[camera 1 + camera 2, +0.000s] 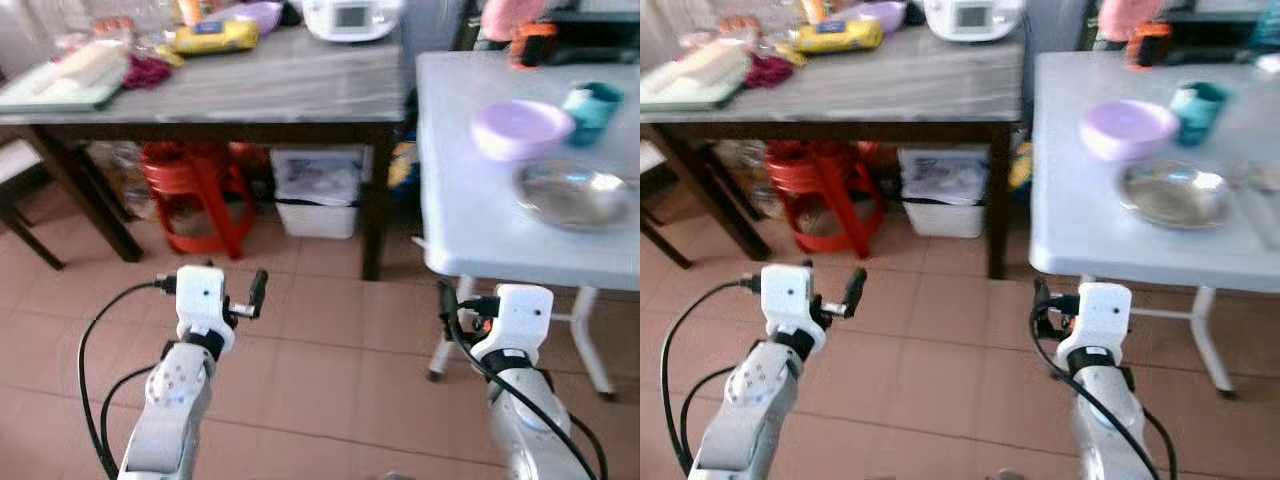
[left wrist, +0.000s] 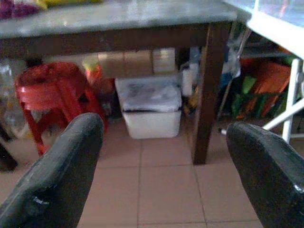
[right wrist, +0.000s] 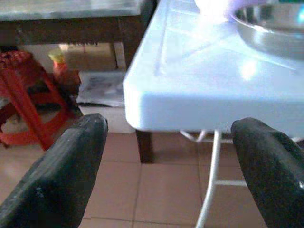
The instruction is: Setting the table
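Both arms are raised low in front of the robot, above the tiled floor (image 1: 320, 350). The left gripper (image 2: 161, 166) has its fingers (image 2: 61, 175) spread wide apart and holds nothing; it looks toward the space under the dark table (image 1: 250, 85), where a red stool (image 1: 195, 190) stands beside a white bin (image 1: 318, 195). The right gripper (image 3: 171, 161) is also released, with its fingers (image 3: 57, 171) far apart and nothing between them; it is a little above the height of the white table's top, before its near corner. On the white table, to the right of the robot, lies a metal plate (image 1: 572, 192), and behind it, near to it, stands a lilac bowl (image 1: 520, 128). A teal cup (image 1: 592, 110) is just beside the bowl, on its right. Farther back on this table is something orange and black (image 1: 535, 42), too blurred to name. The dark table carries a white cooker (image 1: 352, 18) at the back, a yellow packet (image 1: 212, 37), a purple bowl (image 1: 255, 14) and a tray (image 1: 60, 85) at its left end. The two tables stand side by side, with a narrow gap between them.
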Tool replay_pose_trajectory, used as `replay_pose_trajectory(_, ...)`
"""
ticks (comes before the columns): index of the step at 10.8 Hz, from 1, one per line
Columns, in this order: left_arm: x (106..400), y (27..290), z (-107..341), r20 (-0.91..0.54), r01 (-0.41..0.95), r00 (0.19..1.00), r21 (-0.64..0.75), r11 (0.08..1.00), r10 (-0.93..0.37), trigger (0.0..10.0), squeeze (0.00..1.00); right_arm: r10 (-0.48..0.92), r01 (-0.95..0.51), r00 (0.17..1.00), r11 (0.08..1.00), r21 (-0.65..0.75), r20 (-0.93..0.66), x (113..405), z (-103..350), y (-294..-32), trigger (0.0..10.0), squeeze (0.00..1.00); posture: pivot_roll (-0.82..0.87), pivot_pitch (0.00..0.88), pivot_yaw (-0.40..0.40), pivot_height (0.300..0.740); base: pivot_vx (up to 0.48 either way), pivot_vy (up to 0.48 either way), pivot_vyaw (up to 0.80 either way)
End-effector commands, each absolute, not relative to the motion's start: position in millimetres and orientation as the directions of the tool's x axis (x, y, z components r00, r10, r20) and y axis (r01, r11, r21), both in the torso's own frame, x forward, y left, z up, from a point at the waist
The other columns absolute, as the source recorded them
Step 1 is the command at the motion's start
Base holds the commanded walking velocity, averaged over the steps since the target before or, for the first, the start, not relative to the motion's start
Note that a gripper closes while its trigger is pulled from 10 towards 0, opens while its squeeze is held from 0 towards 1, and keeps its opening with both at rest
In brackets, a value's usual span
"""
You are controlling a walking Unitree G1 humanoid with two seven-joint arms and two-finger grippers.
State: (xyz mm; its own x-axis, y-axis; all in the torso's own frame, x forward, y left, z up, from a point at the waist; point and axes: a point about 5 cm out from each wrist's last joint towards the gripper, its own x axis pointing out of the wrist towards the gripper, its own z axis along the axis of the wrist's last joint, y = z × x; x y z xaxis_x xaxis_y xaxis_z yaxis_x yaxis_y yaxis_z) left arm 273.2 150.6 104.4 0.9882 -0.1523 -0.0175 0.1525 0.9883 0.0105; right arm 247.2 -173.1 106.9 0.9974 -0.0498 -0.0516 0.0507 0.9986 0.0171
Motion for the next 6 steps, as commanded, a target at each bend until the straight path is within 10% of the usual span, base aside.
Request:
replay_pose_trajectory(1, 270.9, 159.2, 100.1, -0.043, 0.134, 0.99, 0.023, 0.991, -0.133, 10.0, 0.0, -0.039, 0.04, 0.998, 0.999, 0.022, -0.046, 246.8, 107.7, -167.7, 10.0, 0.0, -0.05, 0.138, 0.095, 0.74, 0.0, -0.337, 0.0)
replay_pose_trajectory(6, 269.5, 159.3, 100.0, -0.034, 0.127, 0.991, 0.002, 0.992, -0.127, 10.0, 0.0, -0.029, 0.031, 0.998, 0.999, 0.021, -0.049, 248.3, 107.5, -166.8, 10.0, 0.0, -0.05, 0.136, 0.088, 0.74, 0.0, -0.067, 0.0)
